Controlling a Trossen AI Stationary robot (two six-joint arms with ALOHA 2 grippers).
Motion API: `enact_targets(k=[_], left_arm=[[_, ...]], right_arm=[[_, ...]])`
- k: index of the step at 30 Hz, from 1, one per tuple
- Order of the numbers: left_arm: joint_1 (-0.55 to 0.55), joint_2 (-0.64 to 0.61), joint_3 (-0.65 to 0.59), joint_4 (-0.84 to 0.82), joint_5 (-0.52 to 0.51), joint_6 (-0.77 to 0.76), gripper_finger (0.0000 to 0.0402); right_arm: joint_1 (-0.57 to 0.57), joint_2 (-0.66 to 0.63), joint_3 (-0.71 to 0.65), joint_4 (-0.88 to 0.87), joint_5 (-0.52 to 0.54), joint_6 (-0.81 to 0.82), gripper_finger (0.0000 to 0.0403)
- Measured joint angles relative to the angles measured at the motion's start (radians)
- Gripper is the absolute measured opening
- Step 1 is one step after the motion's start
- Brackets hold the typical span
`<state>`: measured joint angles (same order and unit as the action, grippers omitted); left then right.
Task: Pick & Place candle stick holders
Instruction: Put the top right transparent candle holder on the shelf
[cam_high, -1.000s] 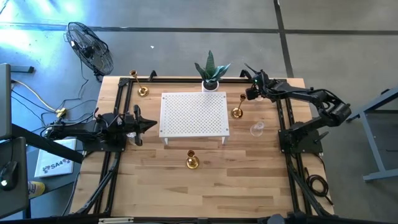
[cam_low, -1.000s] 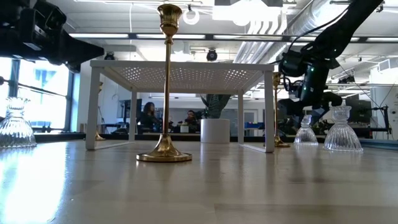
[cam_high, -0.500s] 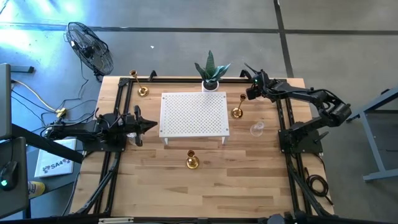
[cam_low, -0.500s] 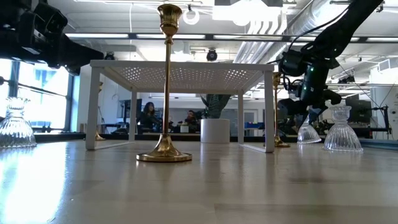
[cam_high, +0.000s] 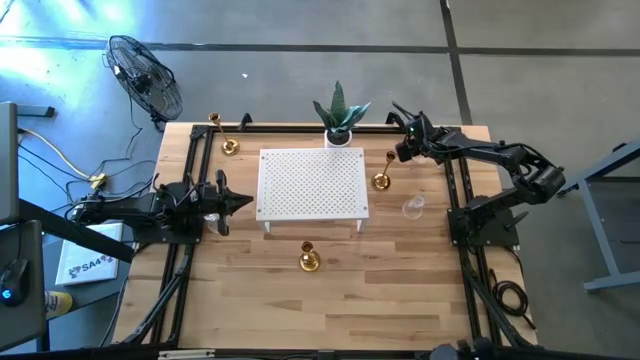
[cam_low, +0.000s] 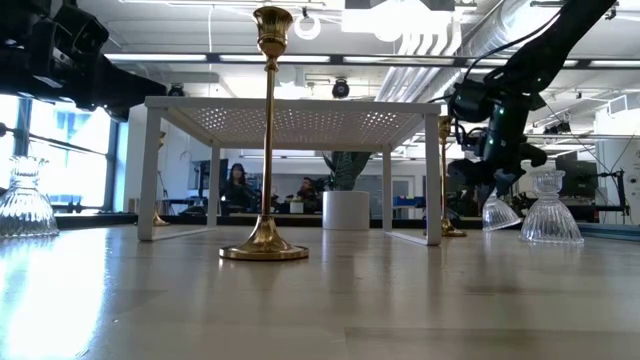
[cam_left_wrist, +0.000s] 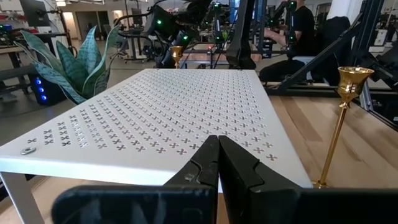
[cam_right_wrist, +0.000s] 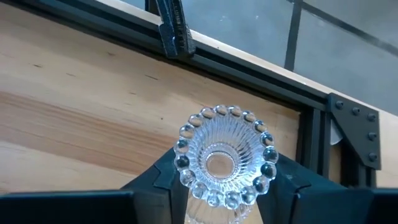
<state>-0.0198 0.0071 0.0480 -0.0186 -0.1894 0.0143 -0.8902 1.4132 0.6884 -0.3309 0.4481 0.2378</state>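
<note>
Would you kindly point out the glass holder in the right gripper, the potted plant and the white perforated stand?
glass holder (cam_right_wrist: 225, 163), right wrist view, beaded rim.
right gripper (cam_right_wrist: 221, 186), right wrist view, between its fingers.
potted plant (cam_high: 339, 112), high view, leaves.
white perforated stand (cam_high: 311, 183), high view, top panel.

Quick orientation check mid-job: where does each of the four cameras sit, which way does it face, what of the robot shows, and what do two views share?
High view: overhead, straight down; left gripper, right gripper, white perforated rack.
Low view: table height, looking level under the rack; the right gripper holds a clear glass holder.
Left wrist view: faces across the rack; fingers shut, empty.
Right wrist view: faces the table edge; fingers grip the glass holder.
Shared: gold holder.
</note>
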Motion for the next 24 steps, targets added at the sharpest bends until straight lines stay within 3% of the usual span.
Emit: enact_targets(k=[12, 24], left_arm=[[0.0, 0.0, 0.0, -0.007, 0.052, -0.049, 0.0001], [0.0, 0.0, 0.0, -0.01, 0.11, -0.05, 0.0001]], right_arm=[[0.0, -0.002, -0.001, -0.01, 0.012, -0.022, 0.0127], [0.001, -0.07, -0.005, -0.036, -0.065, -0.068, 0.0127]])
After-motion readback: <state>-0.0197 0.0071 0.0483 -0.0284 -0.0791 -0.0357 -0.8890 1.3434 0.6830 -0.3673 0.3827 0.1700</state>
